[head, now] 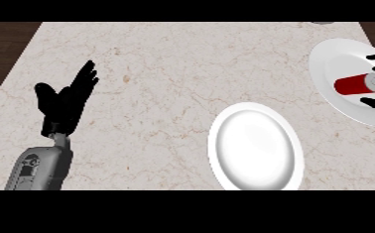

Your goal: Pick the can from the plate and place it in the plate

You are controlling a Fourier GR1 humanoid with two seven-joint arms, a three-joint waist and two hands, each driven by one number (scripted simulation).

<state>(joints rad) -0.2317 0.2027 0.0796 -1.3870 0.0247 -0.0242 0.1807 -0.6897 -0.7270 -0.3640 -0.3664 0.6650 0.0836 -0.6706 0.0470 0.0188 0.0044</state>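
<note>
A red can (354, 84) lies on its side on a white plate (331, 63) at the marble table's (183, 68) right edge – the right robot hand (370, 100) curls round it (mostly cut off by the frame). A second white plate (255, 177) sits near the front. The left robot hand (66, 100) rests open, fingers up, at left.

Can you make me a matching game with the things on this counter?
Things:
1. can
2. near plate
3. left hand
4. far plate

Descriptions:
A. black, open, fingers up, at the left
B. white, holds nothing
C. red and white, lying on its side
D. white, at the right edge, holds the can

Pairs: 1-C, 2-B, 3-A, 4-D
</note>
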